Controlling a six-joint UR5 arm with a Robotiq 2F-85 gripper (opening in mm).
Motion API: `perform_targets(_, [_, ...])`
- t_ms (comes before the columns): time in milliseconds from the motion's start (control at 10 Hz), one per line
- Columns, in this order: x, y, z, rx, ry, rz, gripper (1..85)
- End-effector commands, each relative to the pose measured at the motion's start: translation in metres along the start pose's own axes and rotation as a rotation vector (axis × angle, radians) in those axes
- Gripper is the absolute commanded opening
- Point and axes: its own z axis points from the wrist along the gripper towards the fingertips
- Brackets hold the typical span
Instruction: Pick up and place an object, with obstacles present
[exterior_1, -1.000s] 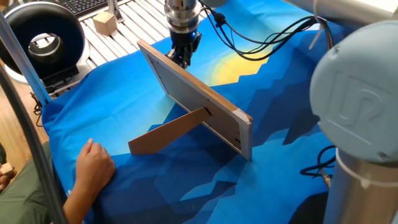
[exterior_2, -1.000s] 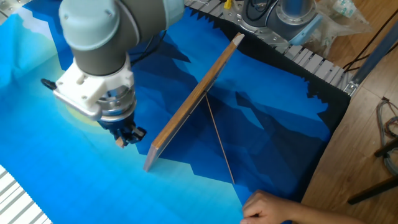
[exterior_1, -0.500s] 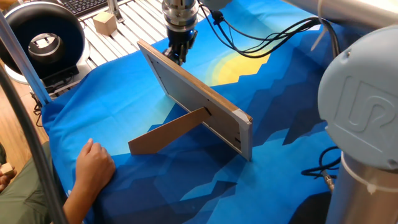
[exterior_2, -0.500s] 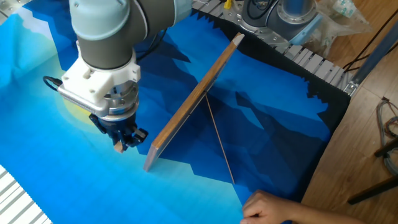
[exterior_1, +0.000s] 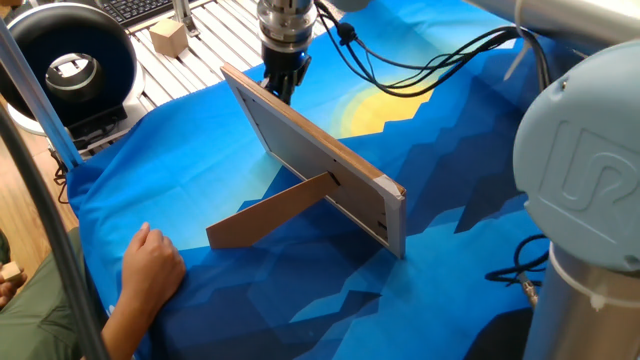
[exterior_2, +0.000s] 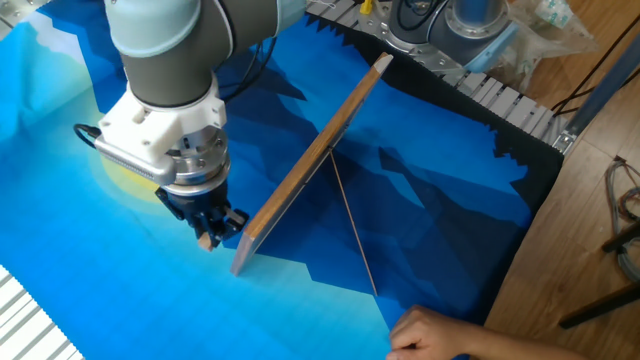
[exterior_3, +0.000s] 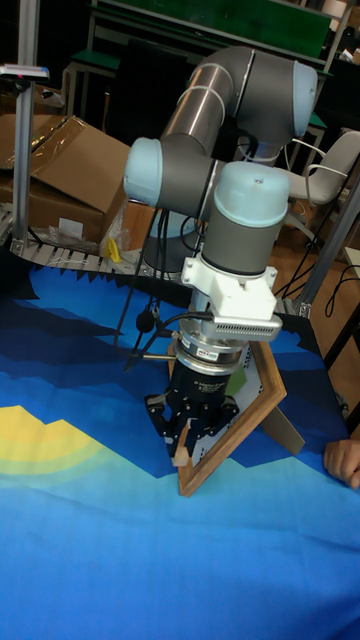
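Gripper (exterior_2: 208, 240) half hidden behind propped board (exterior_1: 315, 160) from one side, fingers pinching a small tan block (exterior_3: 181, 457), now right beside the board's near corner, closer than before, blue cloth (exterior_2: 420, 190) beneath.

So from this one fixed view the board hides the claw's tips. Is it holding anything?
Observer: Yes, the other fixed view shows the gripper pinching a small tan block.
Operator: Is it close to the board?
Observer: In the tall fixed view it hangs right beside the board's low corner; contact I cannot tell.
Operator: What's behind the robot?
Observer: A large cardboard box, seen only in that tall view.
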Motion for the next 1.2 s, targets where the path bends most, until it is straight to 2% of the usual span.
perform_targets(0, [0.010, 0.000, -0.012, 0.022, 0.030, 0.025, 1.3])
perform_targets(100, [0.013, 0.002, -0.018, 0.030, 0.037, 0.030, 1.3])
perform_targets(300, [0.023, 0.005, -0.036, 0.072, 0.053, 0.040, 1.3])
perform_targets(500, [0.033, 0.001, -0.044, 0.097, 0.053, 0.033, 1.3])
perform_targets(600, [0.038, -0.006, -0.048, 0.127, 0.050, 0.023, 1.3])
perform_targets(700, [0.035, -0.014, -0.045, 0.144, 0.050, 0.009, 1.3])
perform_targets(900, [0.017, -0.026, -0.018, 0.119, 0.046, -0.019, 1.3])
perform_targets(1000, [0.008, -0.020, -0.006, 0.074, 0.036, -0.033, 1.3])
perform_targets(1100, [0.004, -0.017, -0.005, 0.062, 0.021, -0.053, 1.3])
